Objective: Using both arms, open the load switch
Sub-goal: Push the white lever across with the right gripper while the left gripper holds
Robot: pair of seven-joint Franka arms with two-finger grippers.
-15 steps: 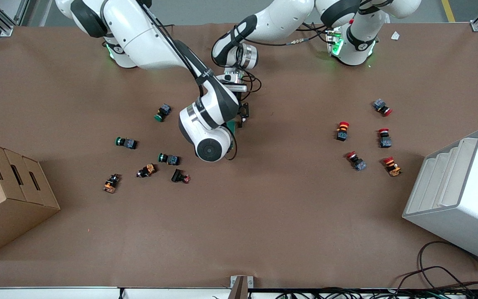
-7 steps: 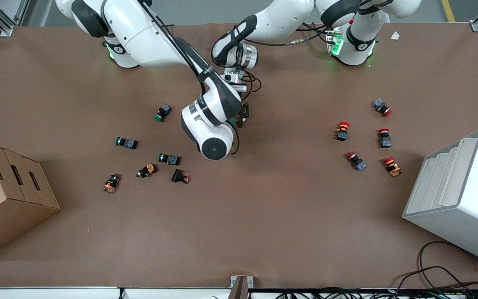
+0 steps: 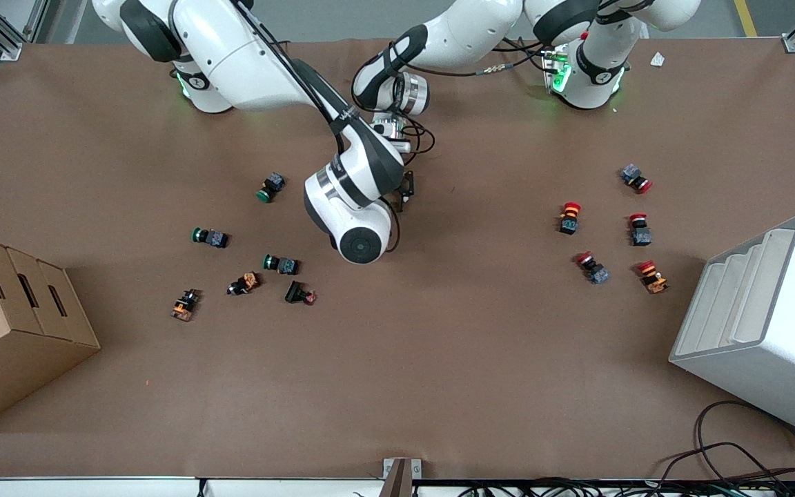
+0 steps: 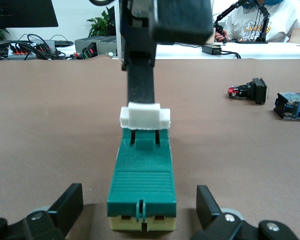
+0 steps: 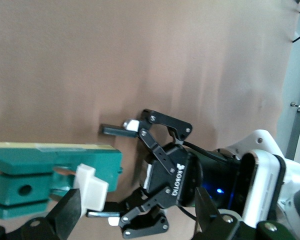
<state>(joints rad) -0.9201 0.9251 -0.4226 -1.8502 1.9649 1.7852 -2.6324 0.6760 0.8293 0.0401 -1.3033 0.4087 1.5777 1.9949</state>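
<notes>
The load switch, a dark-green block with a cream base, lies on the brown table mid-way between the arms' ends. Its white lever sits on top at one end. My left gripper is open, low at the switch's lever end, with a gap to the block at each side. My right gripper is open over the lever. One of its black fingers is close by the lever. In the front view the right arm's wrist hides the switch; the left gripper shows beside it.
Green-capped push buttons lie toward the right arm's end, with a cardboard box at that edge. Red-capped push buttons and a white bin are toward the left arm's end.
The right arm's wrist has shifted a little toward the left gripper, and now covers the green of the switch that showed a second ago. The left arm has stayed put.
</notes>
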